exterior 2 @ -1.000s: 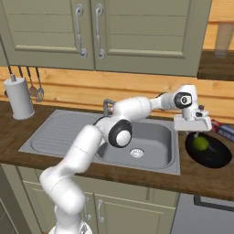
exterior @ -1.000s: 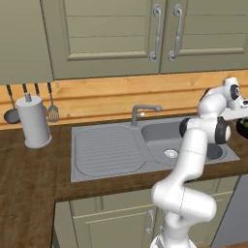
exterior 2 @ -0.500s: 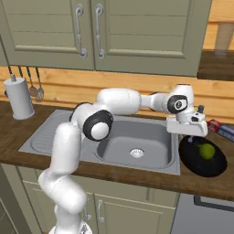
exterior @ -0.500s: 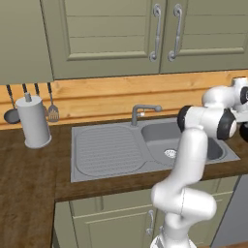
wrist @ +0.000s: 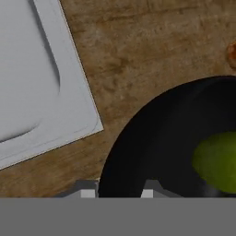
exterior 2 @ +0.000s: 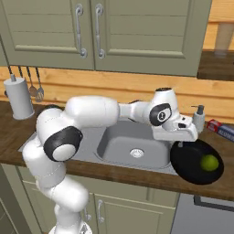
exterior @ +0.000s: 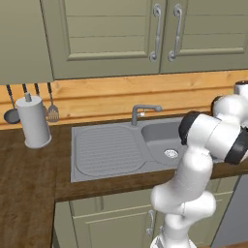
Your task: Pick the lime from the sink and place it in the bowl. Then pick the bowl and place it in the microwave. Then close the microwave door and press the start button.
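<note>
Since the frame half a second earlier, the gripper (exterior 2: 179, 143) has carried the bowl (exterior 2: 189, 167) by its rim toward the front left, and the lime (exterior 2: 210, 162), already inside a second ago, has rolled to the bowl's right side.

The lime rests on the bowl's black floor, toward the right side, touching nothing but the dish. In the hand view the lime (wrist: 216, 161) sits at the right edge of the bowl (wrist: 161, 138), well apart from the two finger tips (wrist: 87, 192) that rise at the bottom; the fingers stand spread with the bowl's rim between them, holding the bowl by it.

The bowl is held above the dark wooden counter (exterior 2: 137, 176) by the right end of the sink (exterior 2: 123, 146), whose steel corner (wrist: 46, 92) shows beside it in the hand view. The basin's drain (exterior 2: 136, 152) lies bare. From the left base view the sink (exterior: 104, 150) shows its ribbed drainboard and grey tap (exterior: 144, 112).

Behind the bowl stands a soap dispenser (exterior 2: 199, 117). A paper towel roll (exterior: 32, 122) stands at the counter's far left, utensils (exterior: 52, 113) hanging on the wall behind it.
</note>
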Robot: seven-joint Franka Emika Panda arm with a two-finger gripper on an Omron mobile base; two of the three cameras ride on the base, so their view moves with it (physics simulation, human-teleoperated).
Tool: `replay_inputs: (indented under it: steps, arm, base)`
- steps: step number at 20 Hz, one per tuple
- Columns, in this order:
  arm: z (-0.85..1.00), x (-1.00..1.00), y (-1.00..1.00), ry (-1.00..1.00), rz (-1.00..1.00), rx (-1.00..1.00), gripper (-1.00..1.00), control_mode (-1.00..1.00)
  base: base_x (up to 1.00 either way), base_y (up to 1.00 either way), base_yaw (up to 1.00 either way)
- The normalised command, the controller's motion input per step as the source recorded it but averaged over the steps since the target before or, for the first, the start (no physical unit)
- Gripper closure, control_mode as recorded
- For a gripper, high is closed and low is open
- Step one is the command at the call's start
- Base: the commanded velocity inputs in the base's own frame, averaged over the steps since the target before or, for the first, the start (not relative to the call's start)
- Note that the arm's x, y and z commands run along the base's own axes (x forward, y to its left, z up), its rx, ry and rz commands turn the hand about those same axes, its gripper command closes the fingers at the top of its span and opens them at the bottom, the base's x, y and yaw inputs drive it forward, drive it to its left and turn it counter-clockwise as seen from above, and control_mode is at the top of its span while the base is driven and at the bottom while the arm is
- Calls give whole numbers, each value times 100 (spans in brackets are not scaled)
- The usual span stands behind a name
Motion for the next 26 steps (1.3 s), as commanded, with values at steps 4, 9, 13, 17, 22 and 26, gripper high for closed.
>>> replay_inputs:
  steps: [4, 9, 13, 17, 22, 26]
  arm:
    - [32, -44, 54, 0, 24, -10, 100, -100]
    - [31, -36, 52, 0, 27, -12, 100, -100]
    - [42, -38, 45, 0, 26, -11, 100, -100]
    - [35, -27, 47, 0, 30, -7, 100, -100]
    - [21, -11, 52, 2, 33, -4, 100, -100]
    - [21, -14, 42, 3, 32, -3, 100, -100]
  base:
    - [0, 0, 0]
    - [0, 0, 0]
    - [0, 0, 0]
    - [0, 0, 0]
    - [0, 0, 0]
    - [0, 0, 0]
